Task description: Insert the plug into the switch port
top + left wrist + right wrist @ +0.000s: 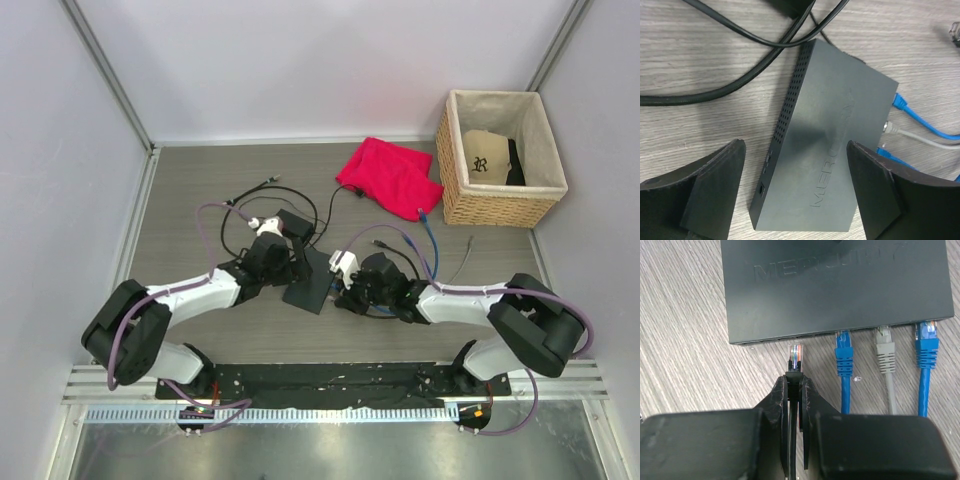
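Observation:
The switch [312, 283] is a flat dark grey box lying between the two arms. My left gripper [796, 187] is open, its fingers [715, 192] standing wide on either side of the switch [825, 140] without touching it. My right gripper [796, 382] is shut on the black boot of a clear plug [796, 356] with coloured wires. The plug points at the socket edge of the switch [835, 285], its tip right at the edge and its body outside. To its right, a blue cable [844, 352], a grey cable [885, 354] and another blue cable [927, 347] sit in ports.
A thick black cord [740, 60] loops on the table beyond the switch, near a black power brick [295, 222]. A red cloth [390, 175] lies at the back, and a wicker basket [500, 160] stands at the back right. Loose cables [432, 235] trail behind the right arm.

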